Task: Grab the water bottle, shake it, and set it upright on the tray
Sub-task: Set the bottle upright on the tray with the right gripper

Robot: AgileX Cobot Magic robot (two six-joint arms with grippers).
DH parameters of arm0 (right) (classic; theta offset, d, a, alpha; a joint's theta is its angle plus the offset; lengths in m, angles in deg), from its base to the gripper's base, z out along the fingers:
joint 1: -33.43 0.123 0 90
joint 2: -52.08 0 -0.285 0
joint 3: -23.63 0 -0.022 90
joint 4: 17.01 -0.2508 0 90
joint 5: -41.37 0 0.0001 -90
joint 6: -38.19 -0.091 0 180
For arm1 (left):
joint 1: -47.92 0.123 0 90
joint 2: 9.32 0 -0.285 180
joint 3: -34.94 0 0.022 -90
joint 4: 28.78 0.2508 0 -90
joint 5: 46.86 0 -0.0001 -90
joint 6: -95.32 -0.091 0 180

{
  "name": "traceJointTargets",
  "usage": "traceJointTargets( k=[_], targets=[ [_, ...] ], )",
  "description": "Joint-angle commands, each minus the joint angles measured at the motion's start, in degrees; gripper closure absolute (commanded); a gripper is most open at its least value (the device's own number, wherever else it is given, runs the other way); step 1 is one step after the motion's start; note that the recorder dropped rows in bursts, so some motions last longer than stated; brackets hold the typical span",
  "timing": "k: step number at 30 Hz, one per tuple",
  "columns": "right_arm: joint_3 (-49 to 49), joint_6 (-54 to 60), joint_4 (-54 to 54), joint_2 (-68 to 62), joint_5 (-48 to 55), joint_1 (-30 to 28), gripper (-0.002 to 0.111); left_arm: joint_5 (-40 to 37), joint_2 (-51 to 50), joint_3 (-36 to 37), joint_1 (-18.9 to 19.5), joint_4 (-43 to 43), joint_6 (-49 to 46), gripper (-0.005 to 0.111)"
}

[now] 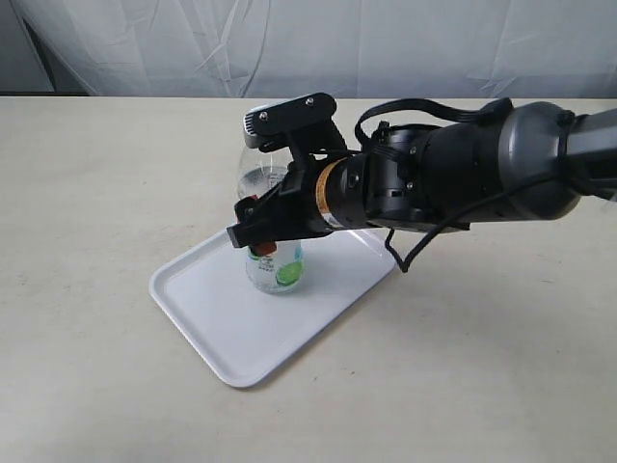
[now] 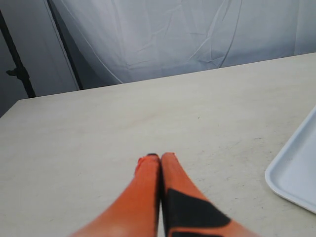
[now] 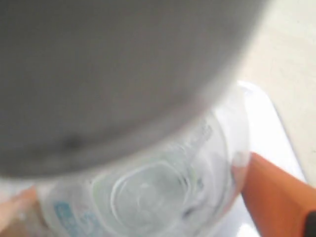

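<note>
Water bottle: clear thin plastic, likely light, slick, easily dented; stands upright on tray, well in from table's far edge. Straddled mid-body at the label by open right gripper, probably the soundest place to hold; left gripper closed, empty.

White tray, clear green-marked bottle

Beige table w/ white tray on it.

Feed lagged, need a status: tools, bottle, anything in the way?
Right tool open around water bottle. Bottle upright, looks seated on tray. Left tool shut, over table beside tray. No obstruction seen.
</note>
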Motion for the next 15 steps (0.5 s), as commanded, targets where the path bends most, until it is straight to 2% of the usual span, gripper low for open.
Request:
traceJointTargets(
  k=[1, 7, 15],
  targets=[
    [0.25, 0.24, -2.82, 0.21, 1.97, -0.01, 0.023, 0.77, 0.26, 0.21, -0.02, 0.0, 0.02, 0.106],
    [0.25, 1.31, -2.94, 0.21, 3.95, 2.62, 0.023, 0.77, 0.26, 0.21, -0.02, 0.0, 0.02, 0.106],
    [0.25, 3.15, -1.75, 2.19, 14.58, 6.59, 0.023, 0.77, 0.26, 0.21, -0.02, 0.0, 0.12, 0.106]
  ],
)
